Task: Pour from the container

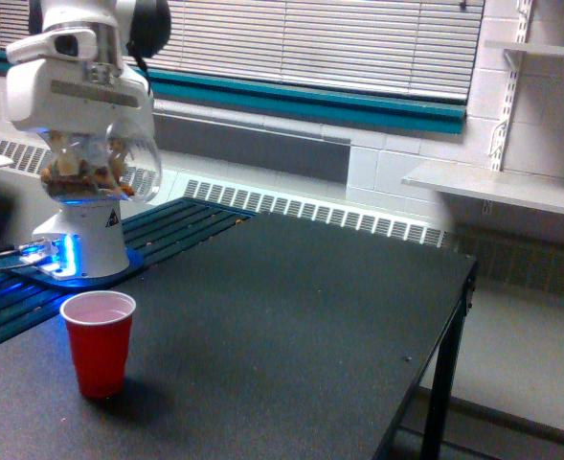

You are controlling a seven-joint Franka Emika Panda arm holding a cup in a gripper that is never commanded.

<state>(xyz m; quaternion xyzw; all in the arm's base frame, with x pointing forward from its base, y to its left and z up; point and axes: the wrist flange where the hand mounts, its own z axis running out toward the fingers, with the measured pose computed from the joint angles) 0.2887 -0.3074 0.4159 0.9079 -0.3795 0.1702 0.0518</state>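
Note:
The container [100, 165], a clear plastic jar with brown nut-like bits lying along its lower side, hangs tilted with its mouth toward the exterior view's right. My gripper [88, 144] is shut on it, under the white hand at the upper left. The jar is high above the table and a little behind a red cup [99, 341]. That cup stands upright on the black table [301, 316] near the front left, and its inside looks pale and empty. The fingers themselves are mostly hidden by the jar and the hand.
The arm's white base [82, 235] with a blue light stands at the table's back left on a slatted blue surface [167, 225]. The table's right edge [454, 326] drops to the floor. A wall shelf [497, 187] sticks out at the right.

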